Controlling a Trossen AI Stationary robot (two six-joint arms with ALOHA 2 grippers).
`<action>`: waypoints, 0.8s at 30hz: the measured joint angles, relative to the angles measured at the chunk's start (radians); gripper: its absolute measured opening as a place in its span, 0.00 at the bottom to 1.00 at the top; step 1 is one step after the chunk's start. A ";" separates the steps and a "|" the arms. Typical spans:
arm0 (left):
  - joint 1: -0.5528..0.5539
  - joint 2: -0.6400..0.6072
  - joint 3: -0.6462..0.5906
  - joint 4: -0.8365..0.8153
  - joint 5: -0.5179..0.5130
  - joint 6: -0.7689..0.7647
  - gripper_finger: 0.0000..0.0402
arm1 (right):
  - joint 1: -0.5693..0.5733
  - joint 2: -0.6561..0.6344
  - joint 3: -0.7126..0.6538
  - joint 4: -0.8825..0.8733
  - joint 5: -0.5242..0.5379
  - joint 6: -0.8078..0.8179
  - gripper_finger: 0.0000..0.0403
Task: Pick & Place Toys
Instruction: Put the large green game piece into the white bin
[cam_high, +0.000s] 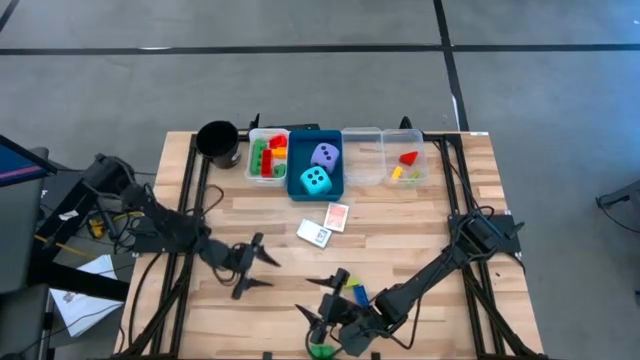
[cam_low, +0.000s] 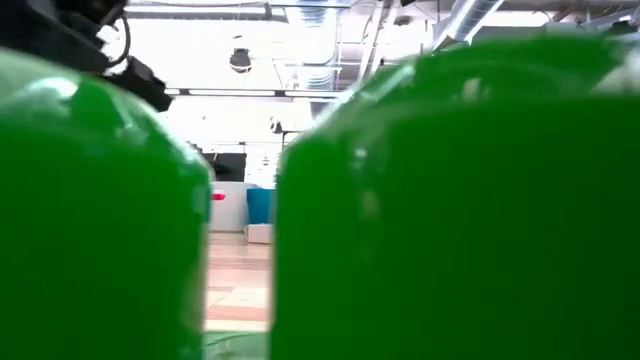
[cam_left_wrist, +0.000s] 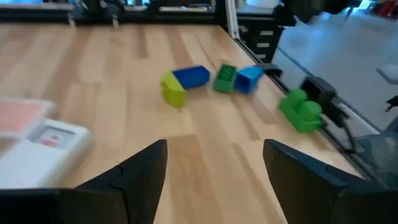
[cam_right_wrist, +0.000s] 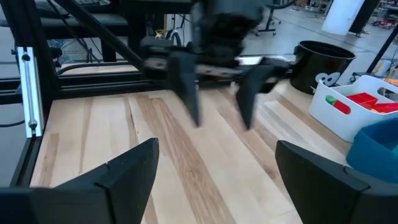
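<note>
Along the far edge of the wooden worktop stands a row of containers. At the left end sits a black cup; its contents cannot be made out. Just beside it, a white tray holds a heap of green, red and yellow bricks. Next comes a blue tray with both soft dice in it: the lavender die toward the back and the cyan die toward the front, each showing dark dots. To its right is a clear tray in which nothing can be seen, and then a second clear tray holding a red brick and a small yellow one.

In front of the blue tray, two card packs lie flat on the bare wood: a red-backed pack and a white-faced pack, touching at one corner.

Near the front edge, a small cluster of loose bricks in yellow, blue and green lies close together, and a single green brick sits apart from them at the very edge; it fills most of the low view.

The left gripper hangs over open wood left of centre, fingers spread and holding nothing. The right gripper is raised near the front edge, just beside the loose bricks, its fingers likewise spread and empty.
</note>
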 joint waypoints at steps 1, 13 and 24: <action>-0.027 0.022 0.000 0.014 -0.022 -0.024 0.64 | -0.002 0.000 0.000 0.000 0.000 0.000 0.79; -0.176 0.508 0.217 0.174 -0.213 -0.105 0.63 | -0.010 0.000 0.000 0.000 0.000 0.008 0.79; -0.179 0.681 0.359 0.175 -0.190 -0.107 0.63 | -0.007 0.000 0.000 -0.003 0.000 0.022 0.79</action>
